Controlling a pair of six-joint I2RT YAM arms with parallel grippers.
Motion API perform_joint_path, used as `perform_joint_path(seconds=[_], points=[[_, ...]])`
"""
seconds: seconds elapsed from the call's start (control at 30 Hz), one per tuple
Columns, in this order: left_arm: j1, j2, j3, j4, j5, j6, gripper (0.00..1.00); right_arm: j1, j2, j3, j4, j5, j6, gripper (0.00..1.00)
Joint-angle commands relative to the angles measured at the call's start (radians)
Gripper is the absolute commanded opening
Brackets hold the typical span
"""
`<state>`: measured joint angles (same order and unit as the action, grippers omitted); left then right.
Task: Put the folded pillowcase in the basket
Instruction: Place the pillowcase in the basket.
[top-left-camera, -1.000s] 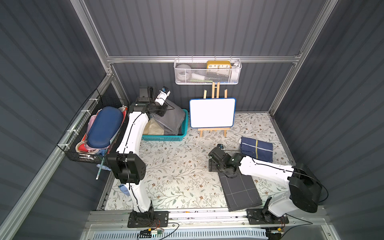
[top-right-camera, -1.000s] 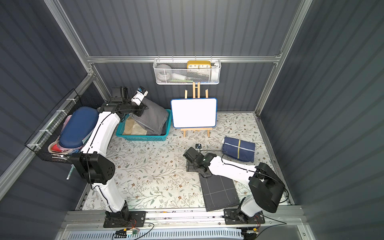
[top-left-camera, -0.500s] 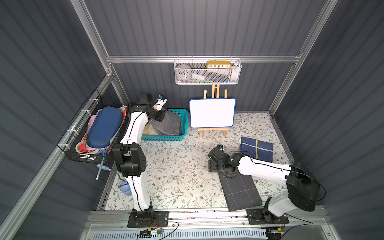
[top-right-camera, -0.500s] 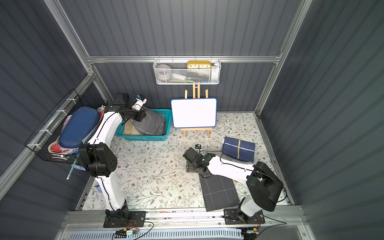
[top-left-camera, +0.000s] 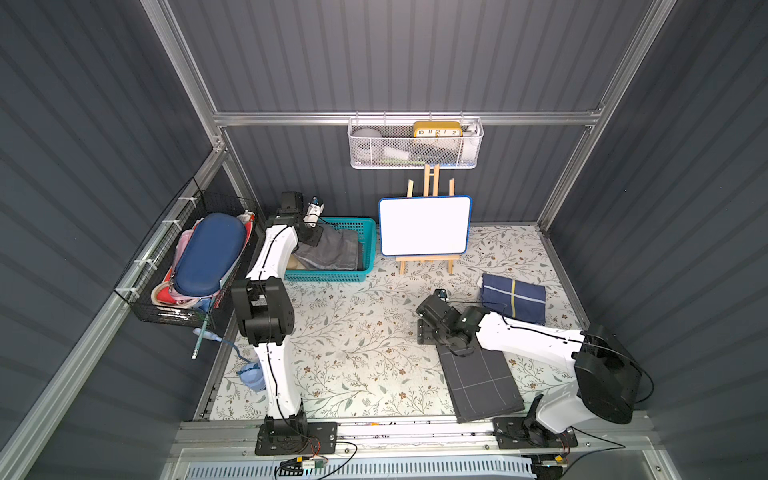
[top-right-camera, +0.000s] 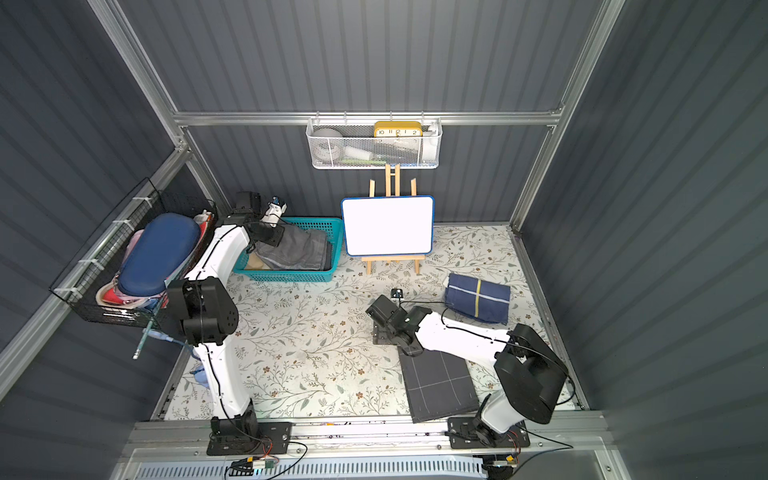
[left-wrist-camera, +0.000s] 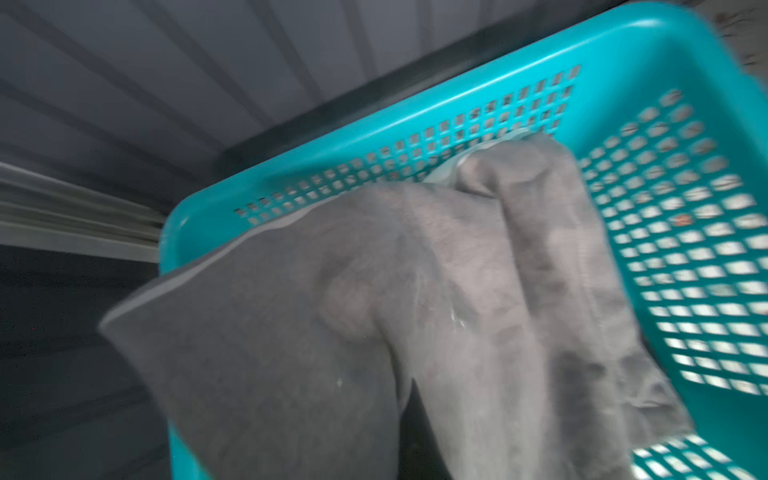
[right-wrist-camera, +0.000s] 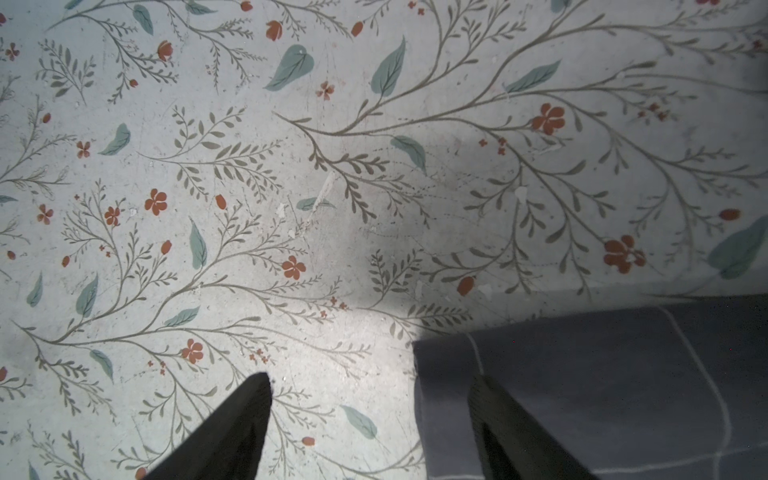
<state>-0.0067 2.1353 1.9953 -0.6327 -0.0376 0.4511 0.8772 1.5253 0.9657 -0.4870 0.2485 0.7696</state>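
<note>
The grey pillowcase hangs from my left gripper and drapes down into the teal basket at the back left. In the left wrist view the pillowcase covers the jaws, with the basket behind it. This gripper is shut on the cloth. My right gripper stands open low over the floral floor. One of its fingers is over the corner of a dark checked cloth.
The dark checked cloth lies at the front right, a navy folded cloth behind it. A whiteboard on an easel stands right of the basket. A black wire basket hangs on the left wall, a white mesh rack on the back wall.
My left arm has lowered the pillowcase from above the basket down into it, so the cloth now sags inside. The right arm has stayed where it was.
</note>
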Motion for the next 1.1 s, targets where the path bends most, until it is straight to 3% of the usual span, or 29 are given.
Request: perform_joint_path(seconds=[0.0, 0.17, 0.2, 0.23, 0.67, 0.77, 0.97, 1.07], points=[[-0.001, 0.03, 0.02, 0.03, -0.093, 0.012, 0.11, 0.002, -0.021, -0.013, -0.009, 0.033, 0.005, 0.8], [-0.002, 0.024, -0.014, 0.052, -0.173, -0.011, 0.52, 0.002, -0.022, -0.013, -0.009, 0.034, 0.003, 0.8], [-0.001, 0.015, -0.024, 0.056, -0.189, -0.011, 0.84, 0.002, -0.021, -0.015, -0.009, 0.033, 0.003, 0.8], [-0.001, 0.005, -0.034, 0.063, -0.21, -0.008, 1.0, 0.002, -0.022, -0.016, -0.007, 0.034, 0.003, 0.8], [-0.032, -0.19, -0.127, 0.18, -0.335, -0.03, 1.0, 0.002, -0.043, -0.013, -0.023, 0.046, -0.001, 0.8], [-0.03, -0.233, -0.179, 0.211, -0.19, -0.064, 1.0, 0.002, -0.04, -0.012, -0.025, 0.041, 0.0, 0.8], [-0.03, -0.118, -0.159, 0.127, -0.102, -0.168, 1.0, 0.002, -0.042, -0.019, -0.027, 0.032, 0.009, 0.8], [-0.03, -0.056, -0.171, 0.13, -0.118, -0.199, 1.0, 0.002, -0.055, -0.03, -0.03, 0.036, 0.01, 0.8]])
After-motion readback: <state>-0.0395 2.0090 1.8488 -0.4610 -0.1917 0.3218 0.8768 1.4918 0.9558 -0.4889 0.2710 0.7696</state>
